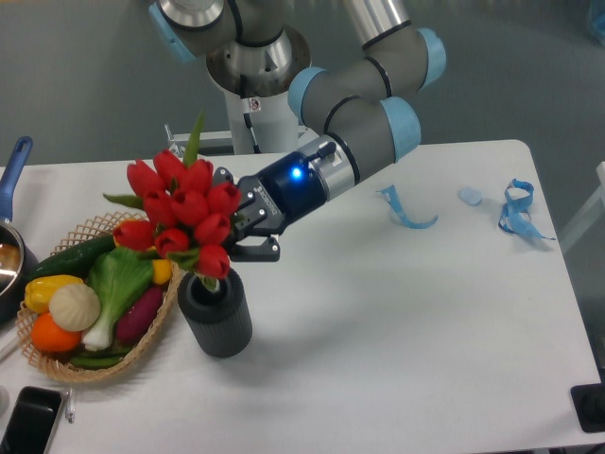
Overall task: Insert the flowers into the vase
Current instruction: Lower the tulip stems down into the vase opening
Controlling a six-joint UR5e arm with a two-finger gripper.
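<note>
The flowers (184, 203), a bunch of red tulips with green leaves, stand tilted to the left with their stems down in the mouth of the vase (217, 317). The vase is a dark grey ribbed cylinder, upright on the white table, right next to the wicker basket. My gripper (238, 218) comes in from the right, level with the blooms. Its jaws look spread wide, one finger above and one below the right side of the bunch. The tulips hide the fingertips.
A wicker basket (57, 364) of toy vegetables lies left of the vase, touching it. A blue-handled pot (11, 236) sits at the left edge, a phone (28, 421) at the front left. Blue ribbon scraps (515, 213) lie at the back right.
</note>
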